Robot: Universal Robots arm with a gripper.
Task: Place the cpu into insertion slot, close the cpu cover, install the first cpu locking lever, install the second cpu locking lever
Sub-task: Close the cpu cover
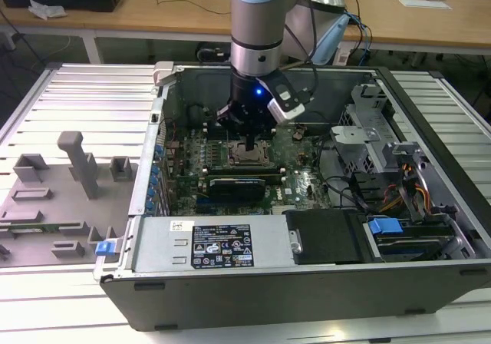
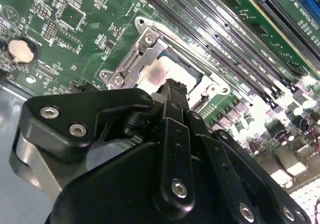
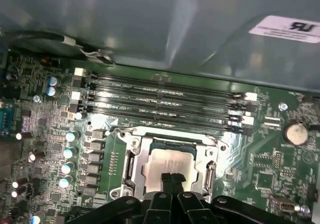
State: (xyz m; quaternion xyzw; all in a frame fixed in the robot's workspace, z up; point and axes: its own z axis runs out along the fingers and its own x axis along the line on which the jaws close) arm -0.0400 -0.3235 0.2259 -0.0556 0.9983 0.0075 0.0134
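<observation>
Open pc case [image 1: 307, 282] lies on the slatted bench [image 1: 84, 90], from the centre to the exterior view's right. Grey fixture blocks [image 1: 77, 163] stand on the bench at the exterior view's left, well apart from the work. Inside the case is a green motherboard [image 1: 299, 183]. A long black card [image 1: 238, 184] sits just below the socket in that frame, and orange and black cables [image 1: 399, 190] lie at the exterior view's right. The arm comes down from top centre of the exterior view.

Memory slots [image 3: 165, 96] run alongside the socket. A row of capacitors [image 3: 70, 151] flanks one side and a coin battery [image 3: 295, 132] the other. None of them touches the gripper [image 3: 170, 178], and nothing stands between it and the socket.

Cpu [image 3: 167, 161] lies flat in the socket with its pale top showing. Cpu cover [image 3: 136, 156] seems to lie flat around it, framing it; whether it is latched cannot be told.

The gripper is clenched, fingertips pressed together, grasping nothing. It sits right over the cpu's edge, at or just off its top; contact unclear.
</observation>
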